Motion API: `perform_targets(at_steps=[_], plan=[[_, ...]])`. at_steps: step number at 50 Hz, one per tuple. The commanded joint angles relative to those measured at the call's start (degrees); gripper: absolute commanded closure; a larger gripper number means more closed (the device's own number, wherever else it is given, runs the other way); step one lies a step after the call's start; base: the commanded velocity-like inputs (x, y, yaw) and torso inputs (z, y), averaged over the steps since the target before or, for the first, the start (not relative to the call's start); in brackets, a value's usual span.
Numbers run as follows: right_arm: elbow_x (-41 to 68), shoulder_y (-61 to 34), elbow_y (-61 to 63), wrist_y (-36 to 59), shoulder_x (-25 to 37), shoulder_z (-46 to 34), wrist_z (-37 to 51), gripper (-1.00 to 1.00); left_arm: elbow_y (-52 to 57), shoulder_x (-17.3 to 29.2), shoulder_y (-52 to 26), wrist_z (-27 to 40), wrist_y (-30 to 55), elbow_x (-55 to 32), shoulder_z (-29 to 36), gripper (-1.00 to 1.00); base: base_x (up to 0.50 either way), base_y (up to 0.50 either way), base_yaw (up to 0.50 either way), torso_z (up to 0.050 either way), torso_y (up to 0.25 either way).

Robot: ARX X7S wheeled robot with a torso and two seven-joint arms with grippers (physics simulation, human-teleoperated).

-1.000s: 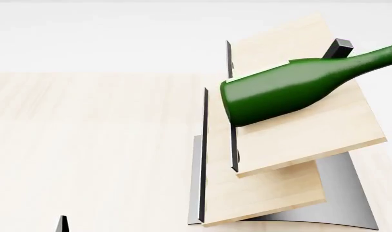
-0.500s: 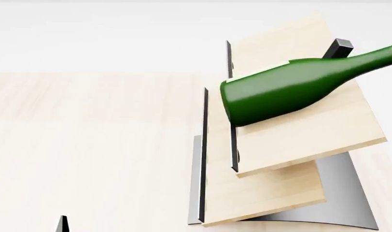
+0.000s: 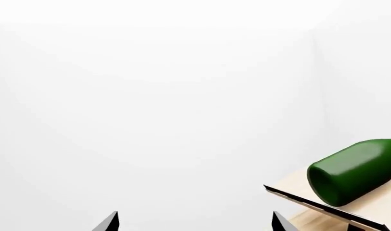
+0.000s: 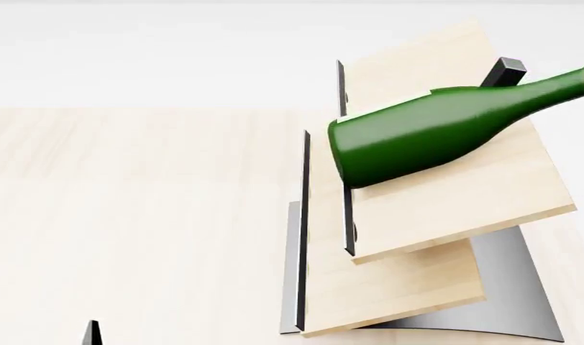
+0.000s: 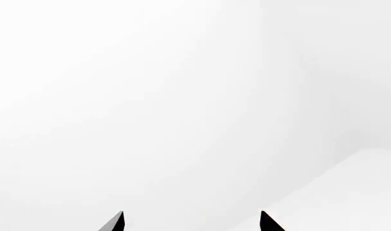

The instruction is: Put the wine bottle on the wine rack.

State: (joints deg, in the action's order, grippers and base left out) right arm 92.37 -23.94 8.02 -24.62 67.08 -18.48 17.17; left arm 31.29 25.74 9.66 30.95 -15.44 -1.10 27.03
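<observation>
The dark green wine bottle [image 4: 436,133] lies on its side across the upper slanted panel of the wine rack [image 4: 455,208], neck pointing right past the frame edge, its butt over the panel's dark left edge. Its base end also shows in the left wrist view as the wine bottle [image 3: 356,171] on the wine rack [image 3: 324,207]. My left gripper [image 3: 194,222] is open, its tips wide apart with nothing between them, off to the side of the bottle. My right gripper [image 5: 191,222] is open too, facing blank white space. No gripper touches the bottle.
The rack stands on a pale wood tabletop [image 4: 139,215] with a curved grey metal base [image 4: 508,287] and a small black block [image 4: 508,72] at its top. One dark fingertip [image 4: 93,333] pokes in at the head view's lower left.
</observation>
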Motion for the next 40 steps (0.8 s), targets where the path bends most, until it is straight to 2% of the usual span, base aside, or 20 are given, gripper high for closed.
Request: perform_targets(at_steps=[1, 5, 11, 15, 17, 19, 21, 23, 26, 30, 40], plan=[[-17.59, 8.14, 8.83, -11.84, 4.57, 3.25, 14.41, -1.00, -0.04, 0.08, 0.03, 0.15, -0.21, 0.11, 0.12, -1.00, 0.00, 0.00, 0.00, 0.000, 0.000], [-22.53, 9.27, 9.77, -12.28, 5.67, 3.65, 17.34, -1.00, -0.40, -0.05, -0.03, 0.12, -0.40, 0.27, 0.41, -1.00, 0.00, 0.00, 0.00, 0.000, 0.000], [-24.31, 16.56, 13.06, -18.11, 9.84, 7.16, 20.21, -1.00, -0.34, 0.04, 0.01, 0.18, -0.46, 0.20, 0.45, -1.00, 0.00, 0.00, 0.00, 0.000, 0.000], [-25.72, 24.37, 14.48, -24.32, 13.67, 10.80, 22.82, -1.00, -0.31, 0.03, -0.01, 0.18, -0.39, 0.24, 0.57, -1.00, 0.00, 0.00, 0.00, 0.000, 0.000], [-26.39, 32.43, 15.29, -30.65, 17.16, 14.97, 25.05, -1.00, -0.45, -0.01, -0.07, 0.19, -0.43, 0.32, 0.63, -1.00, 0.00, 0.00, 0.00, 0.000, 0.000], [-27.29, 39.34, 15.65, -33.11, 18.46, 20.32, 26.54, -1.00, -0.36, 0.01, -0.09, 0.21, -0.31, 0.34, 0.65, -1.00, 0.00, 0.00, 0.00, 0.000, 0.000], [-27.09, 48.58, 19.18, -26.55, 12.96, 35.83, 22.95, -1.00, -0.56, 0.01, -0.14, 0.20, -0.45, 0.32, 0.69, -1.00, 0.00, 0.00, 0.00, 0.000, 0.000], [-26.50, 52.46, 22.22, -22.59, 9.23, 43.83, 20.37, -1.00, -0.63, 0.04, -0.13, 0.22, -0.55, 0.30, 0.70, -1.00, 0.00, 0.00, 0.00, 0.000, 0.000], [-26.55, 55.50, 25.75, -19.20, 5.40, 50.96, 18.40, -1.00, -0.70, 0.07, -0.12, 0.25, -0.62, 0.29, 0.74, -1.00, 0.00, 0.00, 0.00, 0.000, 0.000], [-26.09, 58.11, 29.54, -16.73, 1.29, 57.37, 15.95, -1.00, -0.87, 0.08, -0.09, 0.32, -0.81, 0.36, 0.77, -1.00, 0.00, 0.00, 0.00, 0.000, 0.000], [-22.50, 62.10, 36.38, -15.14, -6.29, 67.47, 9.67, -1.00, -0.50, 0.18, -0.08, 0.40, -0.49, 0.36, 0.90, -1.00, 0.00, 0.00, 0.00, 0.000, 0.000]])
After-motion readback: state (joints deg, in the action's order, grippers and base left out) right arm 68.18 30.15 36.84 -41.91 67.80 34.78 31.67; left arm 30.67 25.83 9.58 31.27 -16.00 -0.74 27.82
